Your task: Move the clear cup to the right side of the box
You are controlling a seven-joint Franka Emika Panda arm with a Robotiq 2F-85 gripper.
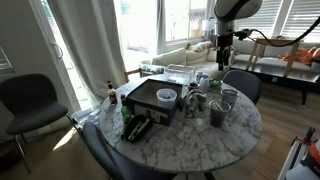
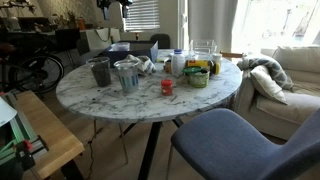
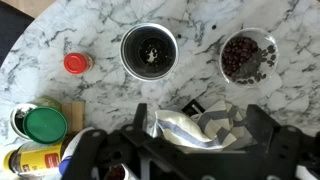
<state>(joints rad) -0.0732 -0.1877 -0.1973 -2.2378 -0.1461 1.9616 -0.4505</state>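
The clear cup (image 1: 217,114) is a see-through tumbler of dark beans standing upright on the round marble table (image 1: 190,145), some way from the box. It also shows in an exterior view (image 2: 100,71) and at the upper right of the wrist view (image 3: 247,57). The box (image 1: 147,99) is wide, low and dark, with a white bowl (image 1: 166,96) inside it; the wrist view does not show it. My gripper (image 1: 224,62) hangs high above the table, open and empty. In the wrist view its fingers (image 3: 200,122) frame a striped cloth, and the cup lies beyond them.
Another glass (image 1: 230,97) (image 2: 127,76) (image 3: 149,50) stands right beside the clear cup. A red cap (image 3: 76,63), a green-lidded jar (image 3: 44,125) and the striped cloth (image 3: 170,125) lie nearby. A small black gadget (image 1: 137,127) lies by the box. Chairs (image 2: 235,140) ring the table.
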